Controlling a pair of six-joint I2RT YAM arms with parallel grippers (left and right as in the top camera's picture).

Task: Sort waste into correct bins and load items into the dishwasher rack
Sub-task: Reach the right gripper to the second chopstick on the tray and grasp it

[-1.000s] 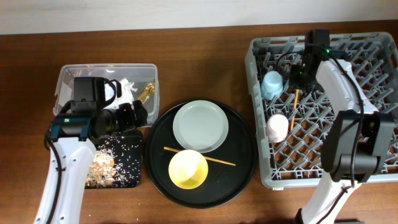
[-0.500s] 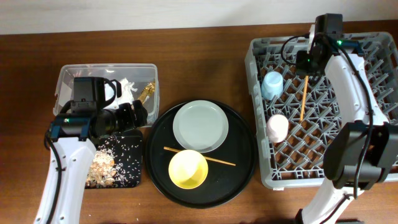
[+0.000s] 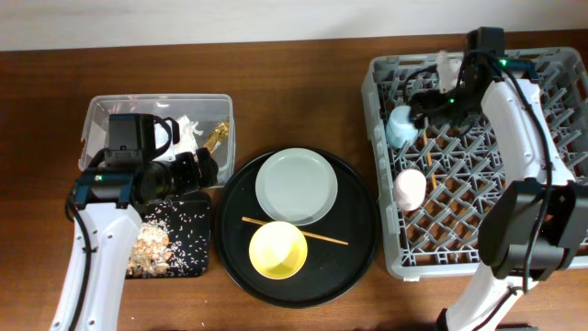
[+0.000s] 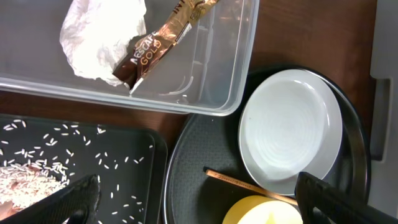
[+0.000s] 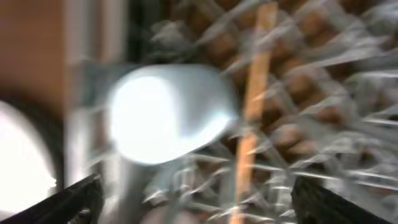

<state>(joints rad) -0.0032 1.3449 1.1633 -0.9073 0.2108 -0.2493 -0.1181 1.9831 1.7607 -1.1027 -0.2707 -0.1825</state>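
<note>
Right fingers (image 5: pixel 74 198) swung left over chopstick (image 5: pixel 252 112).

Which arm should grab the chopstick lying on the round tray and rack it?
Right, probably: the right fingers hover over the rack, next to the round tray; the left fingers sit across that tray from it.

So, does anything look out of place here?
The pair is split: one chopstick lies across the round tray between plate and bowl; the other lies in the rack beside the blue cup.
</note>
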